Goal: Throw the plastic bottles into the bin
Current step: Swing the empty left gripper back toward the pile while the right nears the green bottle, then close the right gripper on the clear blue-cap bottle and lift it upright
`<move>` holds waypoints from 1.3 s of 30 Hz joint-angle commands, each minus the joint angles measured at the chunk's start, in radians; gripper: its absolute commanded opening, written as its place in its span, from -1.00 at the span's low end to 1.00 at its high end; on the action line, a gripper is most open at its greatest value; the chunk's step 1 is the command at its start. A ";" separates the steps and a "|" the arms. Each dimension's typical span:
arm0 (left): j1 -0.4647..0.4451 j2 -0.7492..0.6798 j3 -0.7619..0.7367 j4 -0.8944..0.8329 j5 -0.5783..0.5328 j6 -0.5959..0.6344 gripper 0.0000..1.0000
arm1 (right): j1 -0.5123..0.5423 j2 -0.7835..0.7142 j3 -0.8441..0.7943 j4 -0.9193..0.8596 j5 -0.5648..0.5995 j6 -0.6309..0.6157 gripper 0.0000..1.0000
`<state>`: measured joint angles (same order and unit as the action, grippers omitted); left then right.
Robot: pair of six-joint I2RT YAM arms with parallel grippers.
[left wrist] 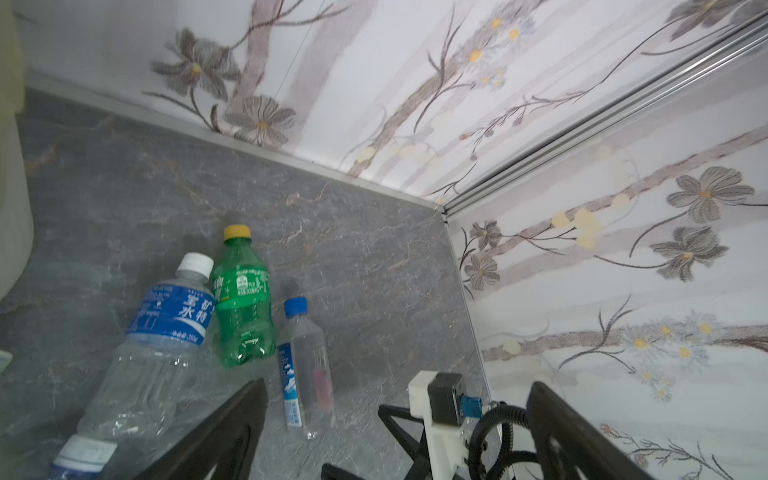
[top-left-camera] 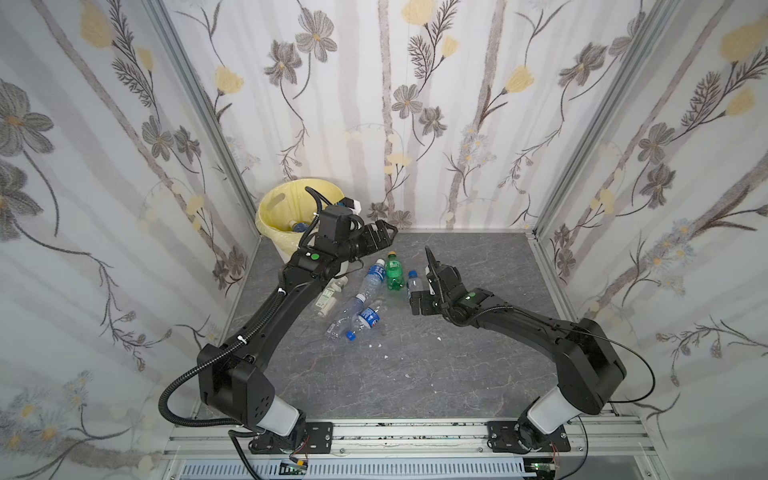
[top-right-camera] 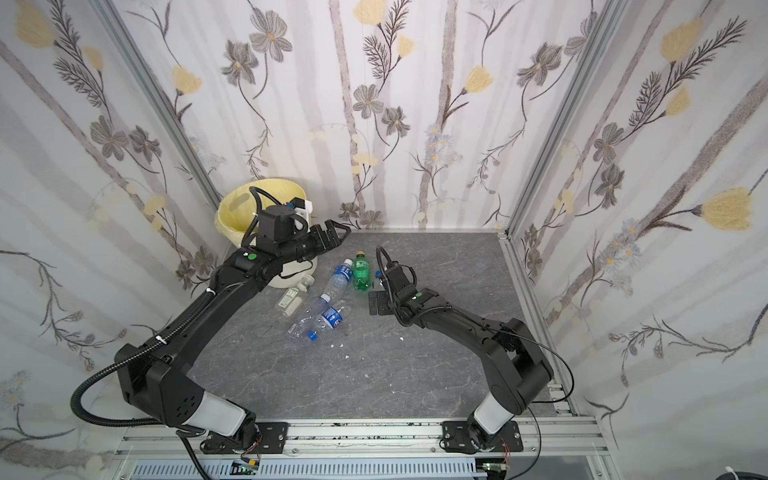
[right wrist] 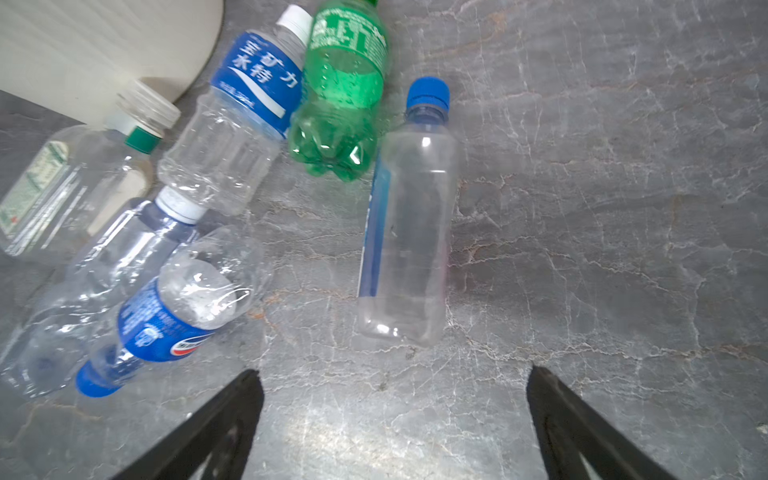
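a grey marble-patterned tabletop (top-left-camera: 457, 353) carries the bin (top-left-camera: 279, 243), standing in its far left corner, six plastic bottles (top-left-camera: 368, 318) lying clustered just beside it, the green bottle (top-left-camera: 394, 272) farthest back, and scattered small white scraps (top-left-camera: 380, 344).

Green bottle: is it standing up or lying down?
Lying down: the green bottle rests on its side on the grey tabletop, full length visible from above.

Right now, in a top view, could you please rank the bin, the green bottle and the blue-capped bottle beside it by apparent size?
1. bin, clearly largest, though the left arm hides part.
2. green bottle.
3. blue-capped bottle, smallest; the right arm hides its base, so the margin is unsure.
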<state>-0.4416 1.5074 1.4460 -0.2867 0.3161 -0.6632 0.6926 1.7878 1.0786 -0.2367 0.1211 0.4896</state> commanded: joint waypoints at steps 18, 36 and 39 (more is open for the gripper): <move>-0.046 -0.067 -0.231 0.141 0.001 -0.096 1.00 | -0.011 0.192 0.046 0.128 -0.002 0.049 0.74; -0.046 -0.048 -0.238 0.146 0.006 -0.120 1.00 | -0.023 0.243 0.054 0.125 0.014 0.023 0.17; -0.045 -0.048 -0.242 0.146 0.005 -0.121 1.00 | -0.025 0.236 0.048 0.125 0.010 0.014 0.07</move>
<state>-0.4881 1.4593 1.2087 -0.1680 0.3187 -0.7784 0.6689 2.0300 1.1324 -0.1341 0.1135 0.5152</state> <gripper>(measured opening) 0.997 0.548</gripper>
